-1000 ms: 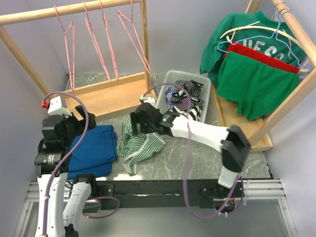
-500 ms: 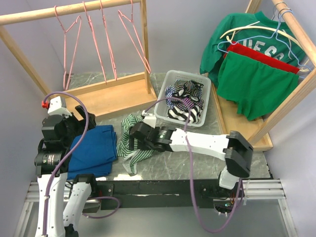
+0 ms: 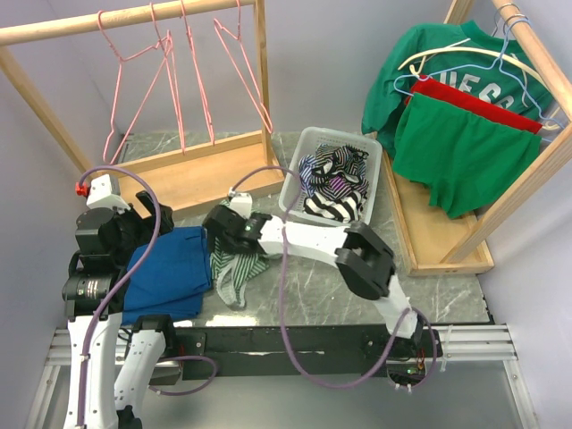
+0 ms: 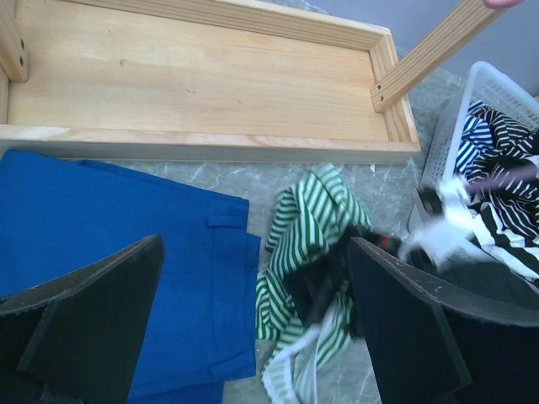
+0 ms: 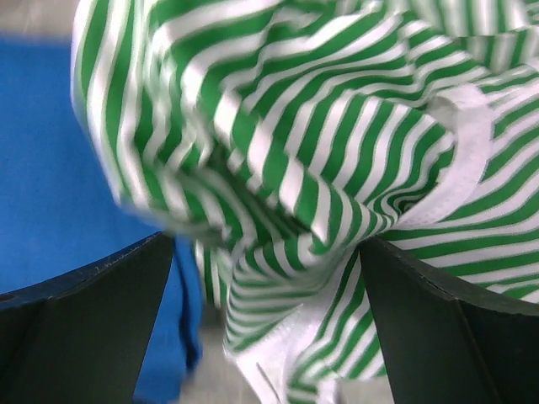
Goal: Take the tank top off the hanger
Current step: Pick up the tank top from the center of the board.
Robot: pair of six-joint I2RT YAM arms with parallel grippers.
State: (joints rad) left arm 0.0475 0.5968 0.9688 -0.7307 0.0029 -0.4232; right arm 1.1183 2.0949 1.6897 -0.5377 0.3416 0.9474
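Note:
The green-and-white striped tank top lies crumpled on the table, off any hanger, beside a blue garment. My right gripper reaches far left and sits over it. In the right wrist view its jaws stand wide apart with bunched striped cloth between them. My left gripper is open and empty above the blue garment; in its view the tank top and the dark right gripper lie just to the right. Bare pink wire hangers hang on the left rack.
The left rack's wooden base lies behind the clothes. A clear plastic basket with black-and-white striped cloth stands at centre. The right rack holds green and red garments on hangers.
My right arm has swung left, coming down open over the striped tank top. The leftmost pink hanger swings on the rail. The left arm has not moved.

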